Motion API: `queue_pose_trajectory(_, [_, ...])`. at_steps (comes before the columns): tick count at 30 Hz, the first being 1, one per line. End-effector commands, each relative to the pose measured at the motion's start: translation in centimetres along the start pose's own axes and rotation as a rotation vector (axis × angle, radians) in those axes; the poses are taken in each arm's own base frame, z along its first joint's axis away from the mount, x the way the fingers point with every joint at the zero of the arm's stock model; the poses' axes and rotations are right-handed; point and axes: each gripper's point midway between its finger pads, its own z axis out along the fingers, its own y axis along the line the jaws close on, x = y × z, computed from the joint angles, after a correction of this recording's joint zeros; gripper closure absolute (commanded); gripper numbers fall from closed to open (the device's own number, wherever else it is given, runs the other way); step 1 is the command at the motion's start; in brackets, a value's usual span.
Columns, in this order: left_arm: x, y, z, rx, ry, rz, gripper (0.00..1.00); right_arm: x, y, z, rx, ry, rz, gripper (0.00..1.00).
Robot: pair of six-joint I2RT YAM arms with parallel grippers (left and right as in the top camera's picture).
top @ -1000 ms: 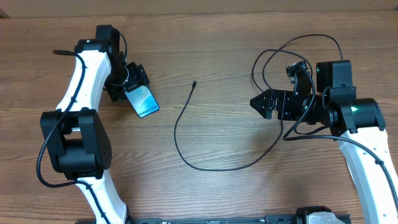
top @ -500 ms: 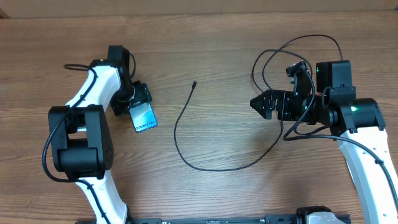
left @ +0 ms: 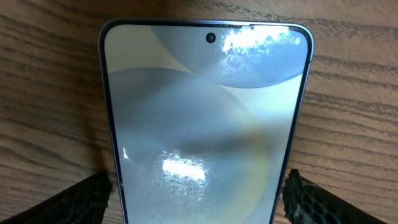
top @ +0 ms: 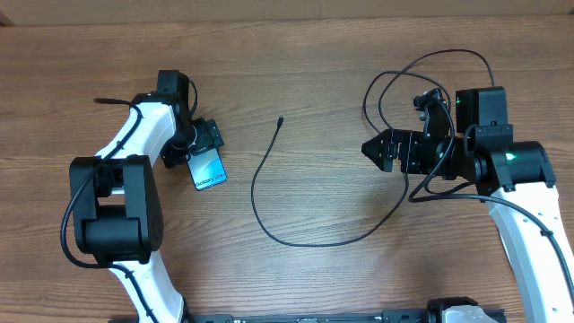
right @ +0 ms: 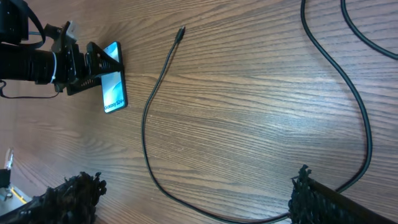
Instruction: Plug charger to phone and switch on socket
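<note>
The phone (top: 208, 168), screen lit with "Galaxy" lettering, sits at the left between my left gripper's open fingers. In the left wrist view the phone (left: 205, 112) fills the frame, and the left gripper (left: 198, 186) has one finger at each long edge, open around it. The charger's thin black cable (top: 256, 202) curves across the table's middle, its connector tip (top: 281, 120) lying free to the right of the phone. My right gripper (top: 369, 149) is open and empty; in the right wrist view (right: 193, 186) the cable (right: 146, 124) runs between its spread fingers. The socket is out of view.
More black cable loops (top: 421, 72) lie around and behind the right arm at the back right. The table (top: 314, 287) is bare brown wood.
My left gripper has carried the phone a little toward the table's front, and its arm has changed pose. In the last half second it barely moves. The right arm and cable are still.
</note>
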Motion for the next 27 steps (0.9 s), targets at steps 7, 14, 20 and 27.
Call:
queue_pose_trajectory(7, [1.1,0.9,1.5,-0.037,0.033,0.023,0.04,0.0,-0.3,0.1,0.01,-0.003,0.002,0.0])
queue_pose_trajectory(14, [1.8,0.5,1.6,-0.117,0.018,0.081,0.04,0.0,-0.3,0.1,0.01,-0.003,0.002,0.0])
queue_pose_trajectory(20, [2.4,-0.2,1.6,-0.139,0.017,0.114,0.03,0.1,-0.5,0.1,0.023,-0.001,0.004,0.0])
queue_pose_trajectory(27, [3.5,0.4,2.0,-0.157,0.054,0.095,0.04,0.1,-0.6,0.1,0.03,0.0,0.005,0.0])
